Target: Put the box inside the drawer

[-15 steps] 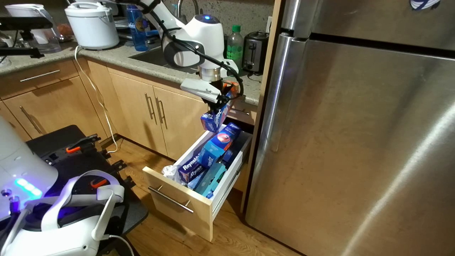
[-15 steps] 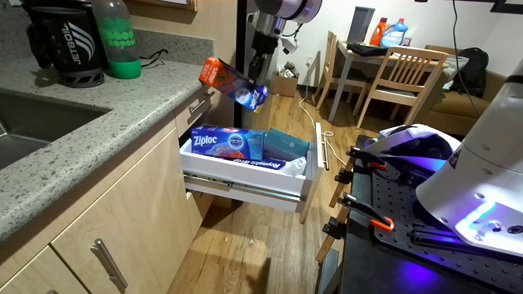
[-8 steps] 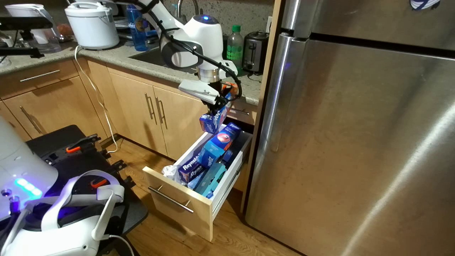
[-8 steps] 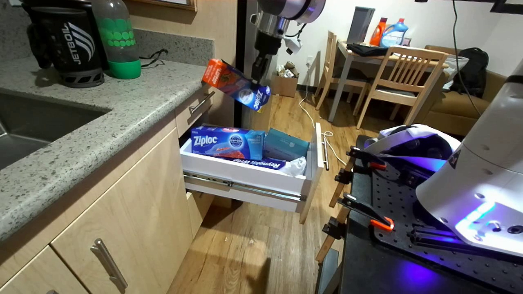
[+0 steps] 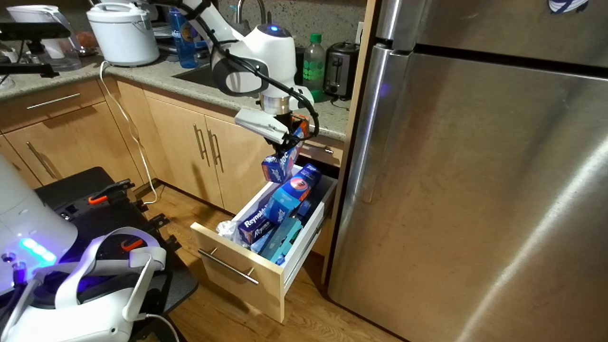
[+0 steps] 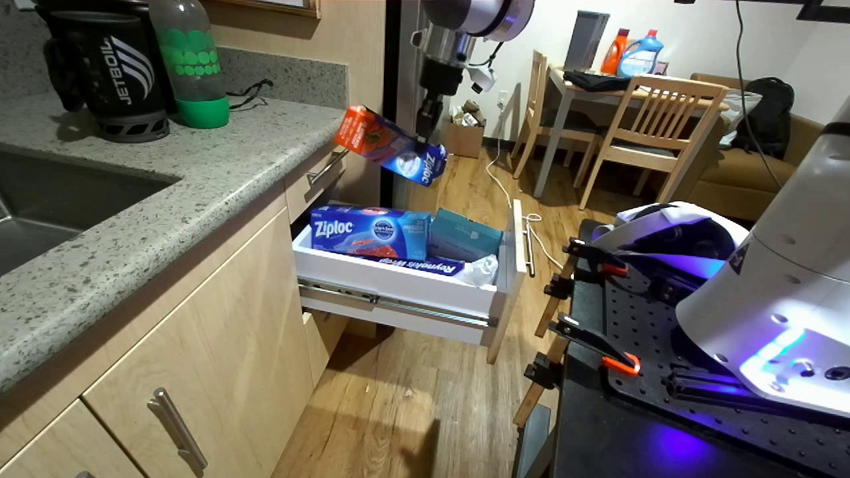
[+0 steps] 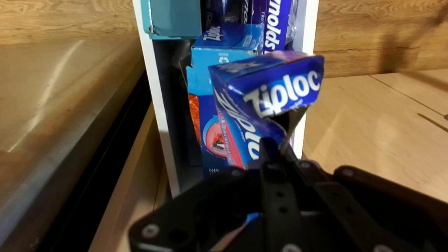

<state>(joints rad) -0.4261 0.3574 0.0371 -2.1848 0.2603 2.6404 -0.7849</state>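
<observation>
While the Robotiq gripper (image 6: 423, 137) held an orange-and-blue Ziploc box (image 6: 385, 145) pinched near its blue end, that box hung tilted above the pulled-out drawer (image 6: 398, 282), its orange end the higher. Inside the drawer's pale walls lay a blue Ziploc carton (image 6: 358, 232), a Reynolds Wrap box (image 5: 255, 225), a teal box (image 6: 468, 236) and some crumpled plastic (image 6: 483, 271).

Beneath spread a floor (image 6: 398, 405) of wood-grain planks. A speckled gray stone countertop (image 6: 265, 159), cut by a sink (image 6: 86, 179), bore a black Jetboil (image 6: 109, 73) and, just beside it, a bottle with green dots (image 6: 199, 76). In an exterior view, a toaster (image 5: 341, 71) stood near the stainless-steel refrigerator (image 5: 475, 180), well apart from a white lidded cooker (image 5: 123, 38).

Across the room, a slatted wooden chair (image 6: 654, 123) stood at a table (image 6: 555, 143) carrying an orange bottle (image 6: 616, 50) and a blue bottle (image 6: 641, 58); a black backpack (image 6: 770, 116) sat on the brown couch (image 6: 744, 189). A white VR headset (image 5: 90, 311) rested beside the arm's glowing base (image 5: 28, 228).
</observation>
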